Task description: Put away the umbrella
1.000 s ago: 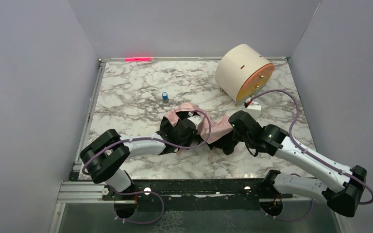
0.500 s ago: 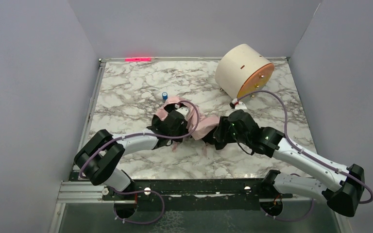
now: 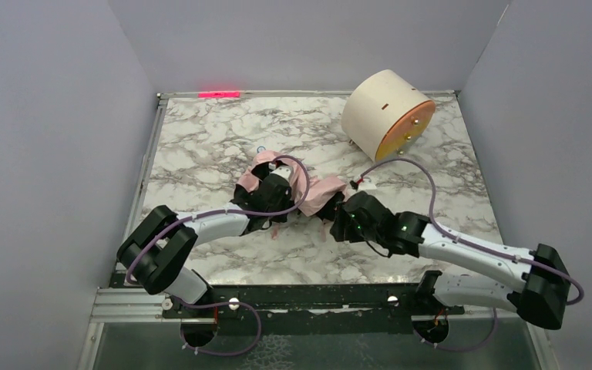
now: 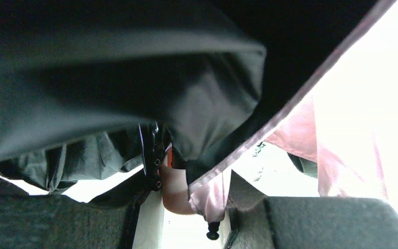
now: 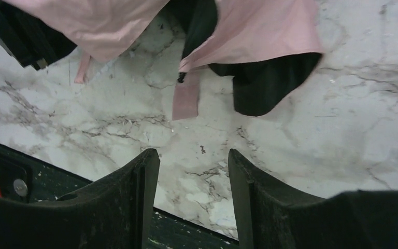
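The umbrella (image 3: 314, 193) lies crumpled in the middle of the marble table, pale pink outside with a dark lining. My left gripper (image 3: 267, 197) is buried in its left part. In the left wrist view the gripper (image 4: 197, 207) is shut on the umbrella (image 4: 207, 194), with a pink fold and a pinkish stub between the pads under the dark lining (image 4: 109, 78). My right gripper (image 3: 336, 219) stands open just in front of the fabric, holding nothing. In the right wrist view the gripper (image 5: 193, 163) points at bare marble, below the pink fabric (image 5: 264, 31) and the strap (image 5: 186, 101).
A cream drum (image 3: 384, 112) with an orange face lies on its side at the back right. A red light strip (image 3: 220, 94) glows at the far edge. Grey walls close in the table (image 3: 200, 139) on three sides. The black front rail (image 5: 46, 181) is near the right gripper.
My right gripper has opened, let go of the umbrella and drawn back to the left and nearer. The left gripper has dragged the umbrella left and farther, up to the small blue thing.
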{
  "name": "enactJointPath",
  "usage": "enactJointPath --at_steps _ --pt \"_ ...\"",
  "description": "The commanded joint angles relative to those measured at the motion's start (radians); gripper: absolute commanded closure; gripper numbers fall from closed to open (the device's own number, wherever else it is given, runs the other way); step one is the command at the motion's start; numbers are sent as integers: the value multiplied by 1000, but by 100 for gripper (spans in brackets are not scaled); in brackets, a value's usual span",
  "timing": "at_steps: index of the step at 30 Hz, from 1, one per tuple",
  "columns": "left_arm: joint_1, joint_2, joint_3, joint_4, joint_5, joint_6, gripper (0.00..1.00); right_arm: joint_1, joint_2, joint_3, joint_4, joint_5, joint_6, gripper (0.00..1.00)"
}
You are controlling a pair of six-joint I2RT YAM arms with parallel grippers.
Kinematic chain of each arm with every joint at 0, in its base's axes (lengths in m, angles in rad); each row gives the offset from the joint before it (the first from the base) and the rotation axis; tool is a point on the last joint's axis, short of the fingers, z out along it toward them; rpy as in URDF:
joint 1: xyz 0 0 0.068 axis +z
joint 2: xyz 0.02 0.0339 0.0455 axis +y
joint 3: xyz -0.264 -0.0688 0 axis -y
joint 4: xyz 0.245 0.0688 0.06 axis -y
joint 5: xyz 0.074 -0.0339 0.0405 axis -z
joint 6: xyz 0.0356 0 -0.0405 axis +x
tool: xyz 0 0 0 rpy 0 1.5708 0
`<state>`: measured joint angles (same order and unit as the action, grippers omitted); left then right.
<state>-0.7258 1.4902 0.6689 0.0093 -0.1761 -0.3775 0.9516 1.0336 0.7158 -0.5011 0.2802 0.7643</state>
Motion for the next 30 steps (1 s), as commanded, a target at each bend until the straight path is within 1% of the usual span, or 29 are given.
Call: enactJointPath --at_steps 1,6,8,13,17,18,21,22,24,25,26,27,30 --pt "19 -16 -1 -8 -21 -10 100 73 112 -18 181 50 46 43" --pt "25 -14 1 -24 -6 -8 100 85 266 2 306 86 43 43" --pt "25 -20 2 -32 -5 -3 100 86 324 22 311 118 48 44" --pt "28 -25 18 -45 -6 13 100 90 445 53 359 132 24 45" --pt "28 -32 27 -55 -8 19 100 90 531 82 321 204 44 49" --pt "28 -35 26 -55 -7 17 100 90 541 83 321 211 42 51" --pt "29 -42 27 -60 -9 15 100 90 553 83 303 230 48 65" --pt "30 -44 29 -64 -10 17 100 90 549 84 279 244 56 68" --pt "35 -50 29 -68 -7 18 100 90 526 69 244 262 83 79" --pt "39 -52 28 -68 0 19 100 90 505 55 232 264 89 86" --pt "48 -57 27 -66 10 22 100 90 483 40 221 264 94 94" --pt "58 -60 25 -66 22 25 100 90 454 25 203 264 106 99" --pt "91 -60 30 -72 54 33 100 90 362 -21 82 291 182 99"
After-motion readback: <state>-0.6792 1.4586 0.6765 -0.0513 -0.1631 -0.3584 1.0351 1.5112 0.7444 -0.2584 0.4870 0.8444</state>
